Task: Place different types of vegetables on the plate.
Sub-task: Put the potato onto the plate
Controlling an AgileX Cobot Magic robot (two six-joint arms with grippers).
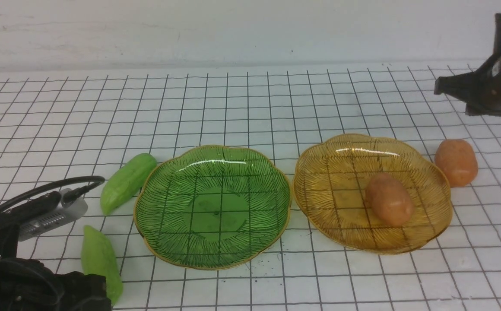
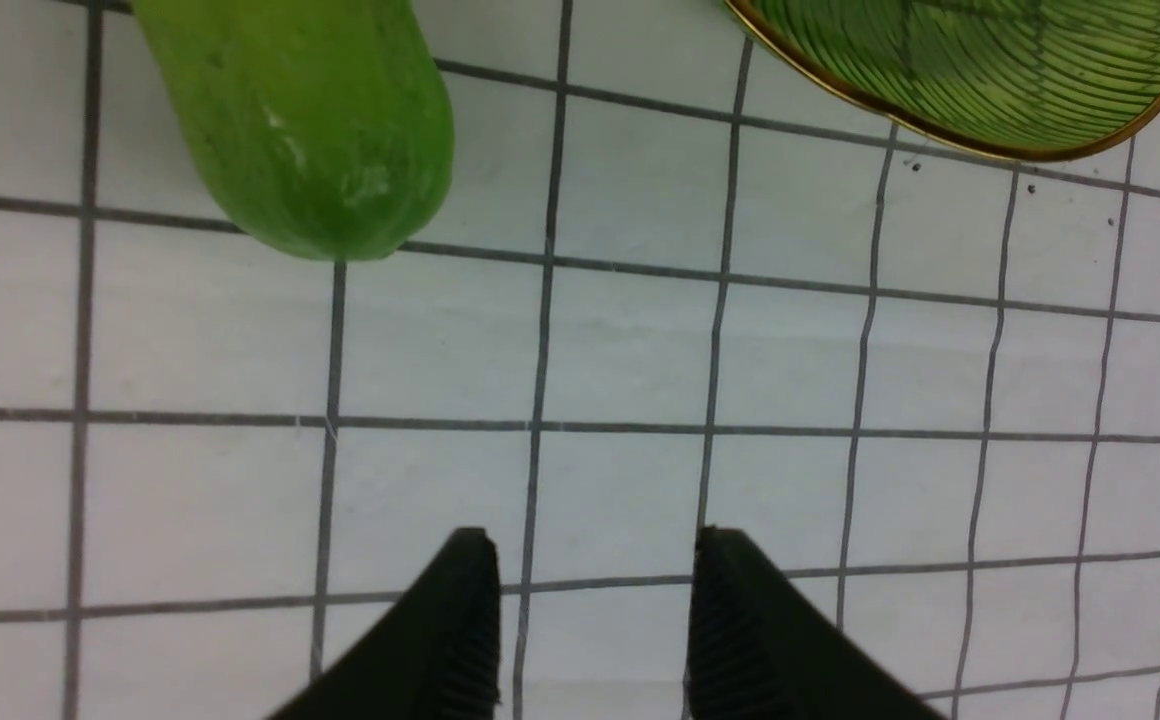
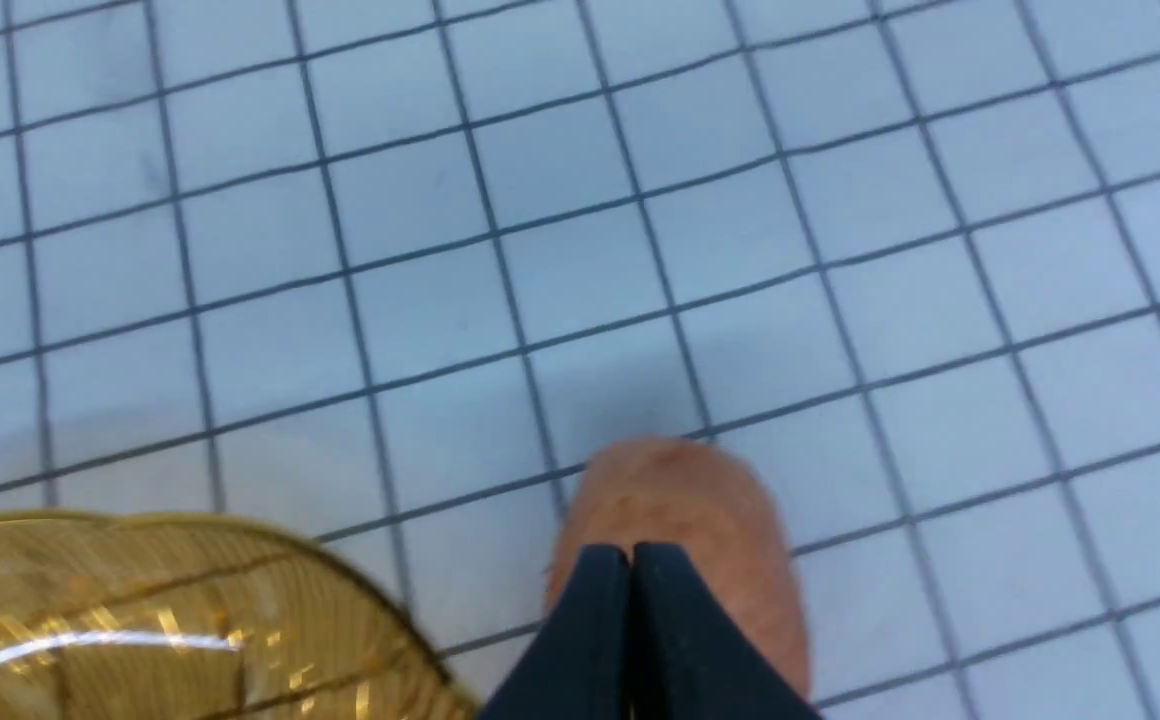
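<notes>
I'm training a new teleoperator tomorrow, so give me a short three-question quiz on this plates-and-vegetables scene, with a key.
1. True or false: the green plate already holds a vegetable.
2. How many vegetables rest on the amber plate? A) none B) one C) two
3. Fill in: in the left wrist view, the left gripper has its jaws ____.

Key
1. False. It is bare; the near cucumber and the far cucumber both lie on the table beside it.
2. B. One potato lies on it; the other potato is on the table next to it.
3. open
</notes>
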